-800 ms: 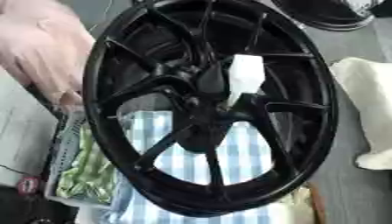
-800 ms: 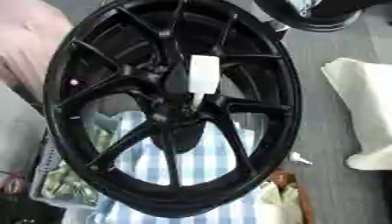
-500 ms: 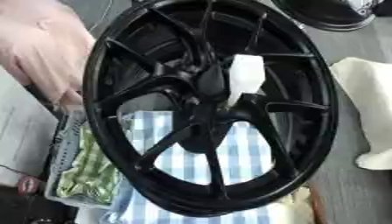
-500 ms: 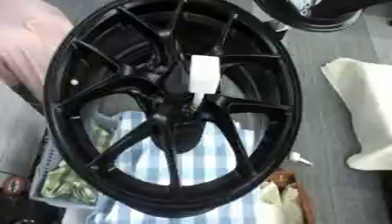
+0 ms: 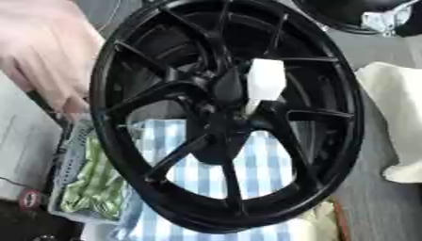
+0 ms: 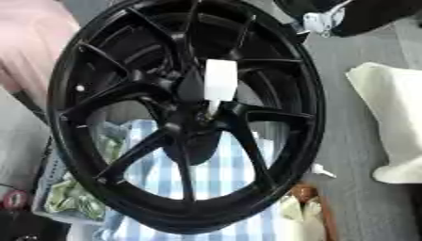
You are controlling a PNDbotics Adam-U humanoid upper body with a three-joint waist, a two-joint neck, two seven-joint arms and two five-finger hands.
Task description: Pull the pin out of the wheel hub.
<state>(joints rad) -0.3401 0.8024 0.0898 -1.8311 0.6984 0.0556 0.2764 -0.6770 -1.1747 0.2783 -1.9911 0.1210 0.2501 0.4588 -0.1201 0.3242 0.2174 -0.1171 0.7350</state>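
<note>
Left eye view: black spoked wheel [image 5: 227, 113] lying nearly flat, white pin [image 5: 264, 81] seated at its hub with long axis near vertical; one robot hand partly visible at the upper right, but nearer arm and finger state cannot be told.

A black wheel [image 6: 185, 117] lies nearly flat and fills most of the view, its spokes meeting at the hub [image 6: 194, 106]. A white pin [image 6: 220, 82] sticks out of the hub, just above the middle. Through the spokes shows a blue checked cloth [image 6: 218, 174]. At the lower left lies a tray [image 6: 58, 197] of greenish things. A cream cloth [image 6: 387, 122] lies to the right, close to the wheel.
</note>
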